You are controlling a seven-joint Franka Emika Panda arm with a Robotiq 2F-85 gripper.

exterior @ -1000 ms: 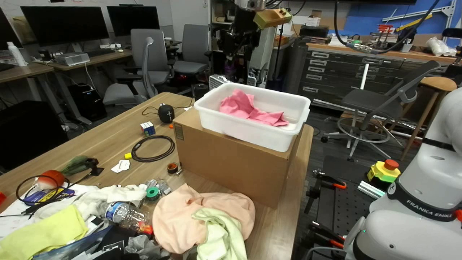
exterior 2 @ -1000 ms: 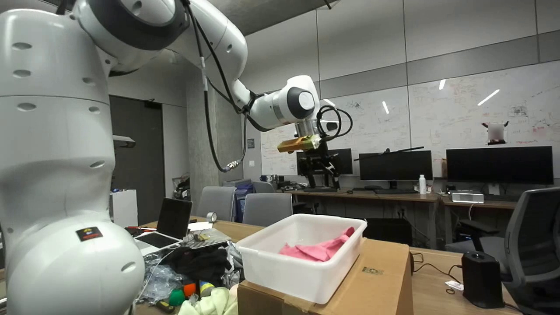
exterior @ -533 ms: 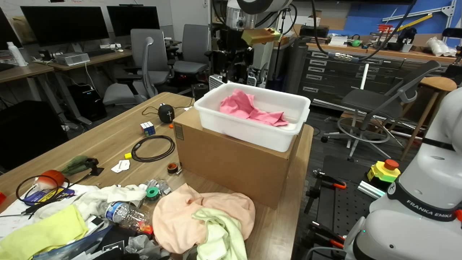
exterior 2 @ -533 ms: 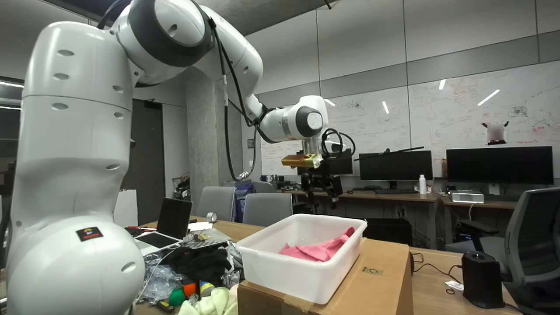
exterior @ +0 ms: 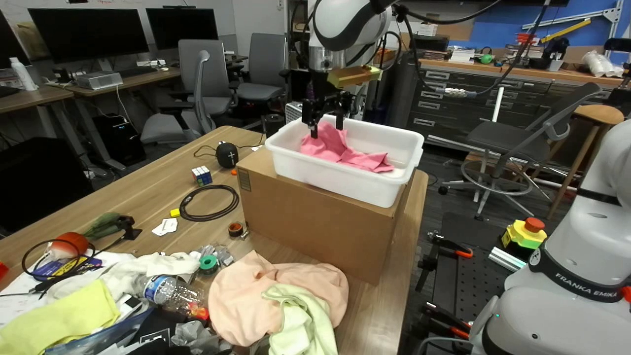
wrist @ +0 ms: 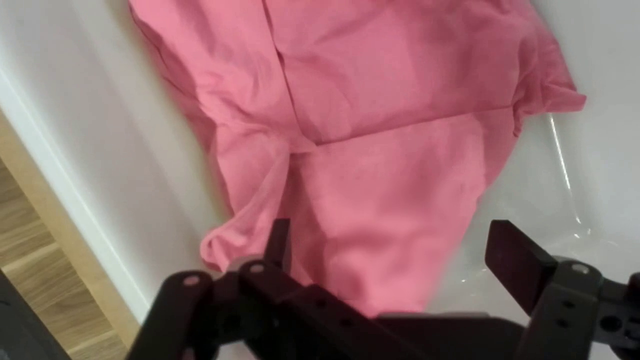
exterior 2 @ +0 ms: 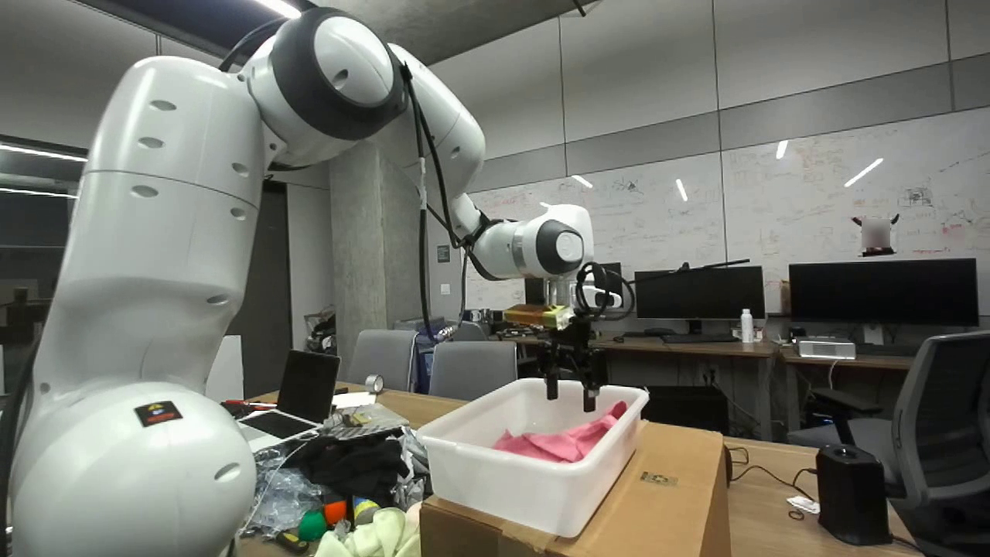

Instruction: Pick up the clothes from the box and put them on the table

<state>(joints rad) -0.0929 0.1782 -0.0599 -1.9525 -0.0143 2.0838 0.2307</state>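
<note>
1. Black two-fingered gripper [wrist: 391, 239]: jaws parted, empty, over the bright-pink fabric garment [wrist: 370, 115]; a shallow pinch could drop it.
2. White rectangular plastic tub [exterior 2: 495, 483] holding that garment: snagging its rim could drag it.
3. Light-brown wooden table [exterior: 153, 192], bearing peach fabric garment [exterior: 251, 296], light-green fabric garment [exterior: 303, 318].

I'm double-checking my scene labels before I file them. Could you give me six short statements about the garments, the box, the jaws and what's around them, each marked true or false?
1. The pink garment lies in the white box. True.
2. The white box stands on the floor. False: it rests on a brown carton on the table.
3. The light green garment lies partly over the peach garment. True.
4. The jaws are shut on the pink garment. False: they stand open and hold nothing.
5. A puzzle cube sits on the table. True.
6. The peach garment is inside the white box. False: it lies on the table.
</note>
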